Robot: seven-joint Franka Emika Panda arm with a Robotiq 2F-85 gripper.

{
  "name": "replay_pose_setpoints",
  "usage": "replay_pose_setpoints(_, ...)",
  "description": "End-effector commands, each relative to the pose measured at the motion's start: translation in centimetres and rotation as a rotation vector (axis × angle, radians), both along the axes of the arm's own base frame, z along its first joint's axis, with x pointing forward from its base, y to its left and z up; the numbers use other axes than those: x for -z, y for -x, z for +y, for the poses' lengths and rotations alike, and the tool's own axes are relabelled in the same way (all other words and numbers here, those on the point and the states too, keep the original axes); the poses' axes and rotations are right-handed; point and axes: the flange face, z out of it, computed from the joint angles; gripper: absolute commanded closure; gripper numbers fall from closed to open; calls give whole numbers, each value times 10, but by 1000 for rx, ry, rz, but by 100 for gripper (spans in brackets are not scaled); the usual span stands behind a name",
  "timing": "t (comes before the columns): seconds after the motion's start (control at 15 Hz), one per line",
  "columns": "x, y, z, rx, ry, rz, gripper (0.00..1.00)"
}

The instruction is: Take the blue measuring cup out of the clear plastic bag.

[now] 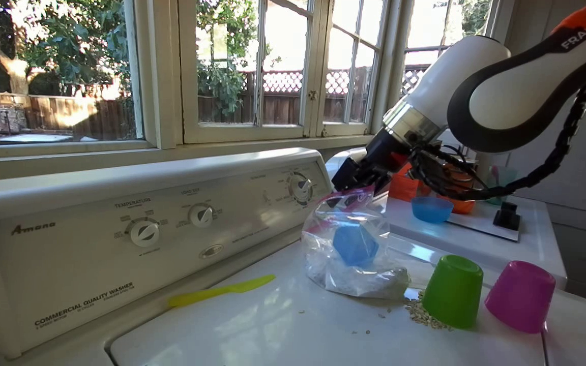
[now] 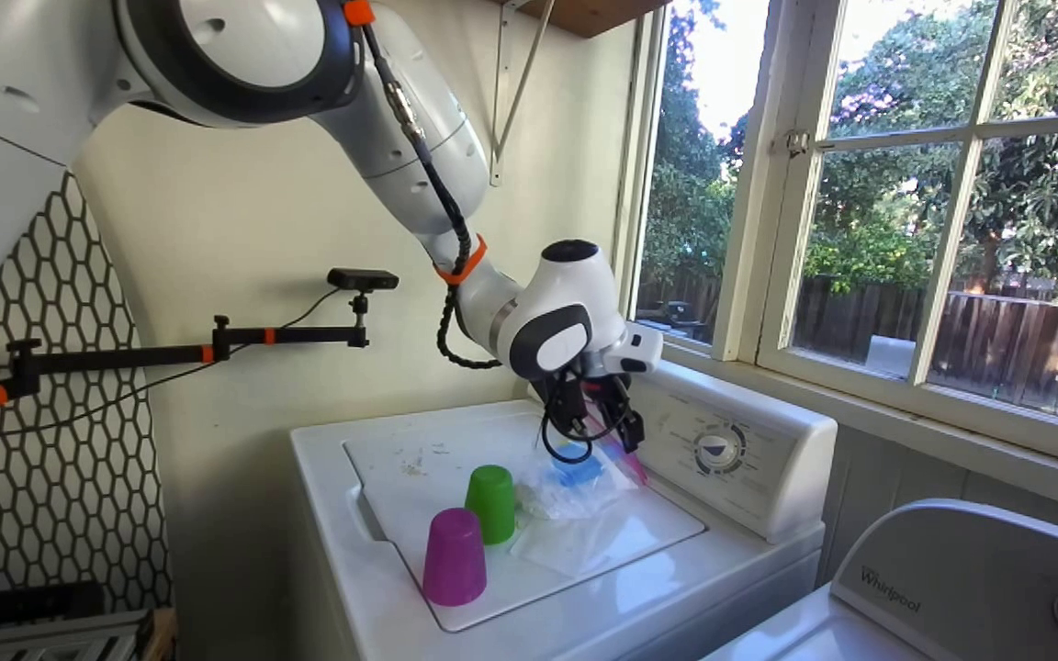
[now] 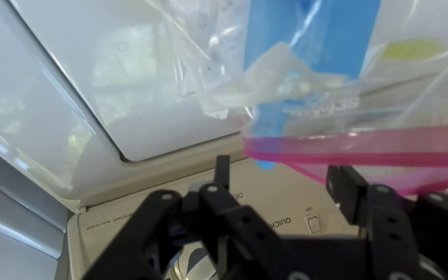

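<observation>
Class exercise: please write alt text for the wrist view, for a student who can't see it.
A blue measuring cup sits inside a clear plastic bag, the end of its handle showing past the bag's pink rim. At the bottom, the tool stands open, one finger overlapping the rim in view. Behind lie a white appliance lid and control panel.

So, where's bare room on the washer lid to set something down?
The washer lid looks bare between the yellow utensil and scattered flakes, and at its corner by the console, beside the clear plastic bag. Crowded: around the bag below the gripper, green cup, flake pile and magenta cup.
</observation>
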Motion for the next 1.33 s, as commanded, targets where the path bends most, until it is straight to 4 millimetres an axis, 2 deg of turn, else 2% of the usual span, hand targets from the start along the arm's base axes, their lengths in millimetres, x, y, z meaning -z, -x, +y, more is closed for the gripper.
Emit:
replay_pose_setpoints(0.0, -4, 10, -4, -2, 22, 18, 19)
replay_pose_setpoints(0.27, -2, 11, 0, -13, 17, 9, 22)
replay_pose_setpoints(0.33, -3, 10, 1, -11, 15, 4, 19)
replay_pose_setpoints(0.4, -5, 9, 2, -10, 10, -5, 23)
replay_pose_setpoints(0.93, -15, 6, 11, 0, -35, -52, 28)
replay_pose_setpoints(1.27, -18, 8, 21, -2, -67, -57, 44)
